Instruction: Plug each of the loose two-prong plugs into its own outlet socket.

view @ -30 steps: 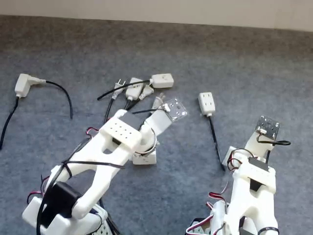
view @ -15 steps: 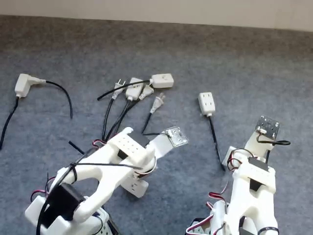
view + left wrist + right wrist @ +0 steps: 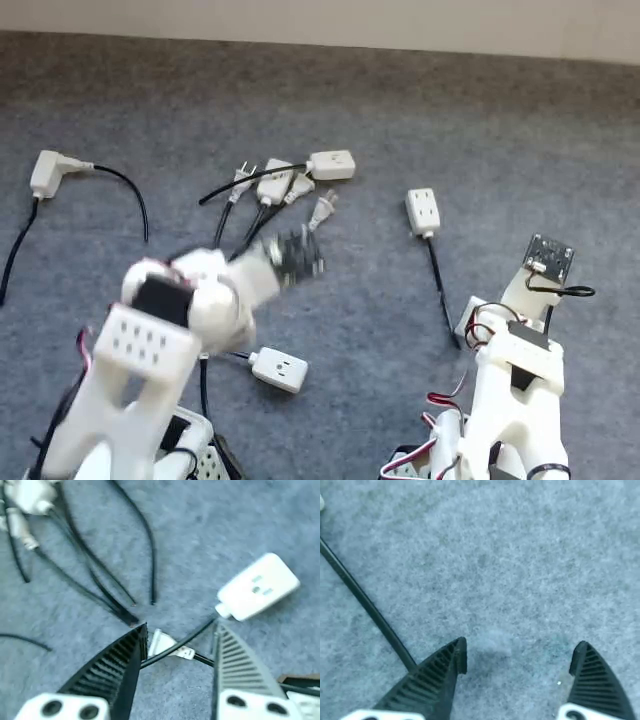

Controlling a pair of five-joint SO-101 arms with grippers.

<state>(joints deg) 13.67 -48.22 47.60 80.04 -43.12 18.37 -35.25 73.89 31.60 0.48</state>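
Several white outlet sockets lie on the grey carpet: one at the near centre [image 3: 278,368], one at the right [image 3: 423,212], one at the back [image 3: 332,164] and one at the far left [image 3: 45,172]. Loose two-prong plugs [image 3: 322,210] [image 3: 240,178] lie among black cords at the back centre. My left gripper [image 3: 180,630] is open and hangs low over the carpet; a small white plug end [image 3: 164,645] on a black cord lies between its fingers, with a socket [image 3: 257,586] just beyond. My right gripper [image 3: 520,655] is open over bare carpet, beside a black cord [image 3: 365,605].
Black cords [image 3: 225,235] fan out across the centre of the carpet towards the left arm [image 3: 150,340]. The right arm [image 3: 515,360] stands at the near right, next to the right socket's cord [image 3: 438,280]. A pale wall strip runs along the back edge.
The left arm has drawn back from the plug cluster and swung to the left, leaving the near-centre socket in plain sight. The right arm has kept still.
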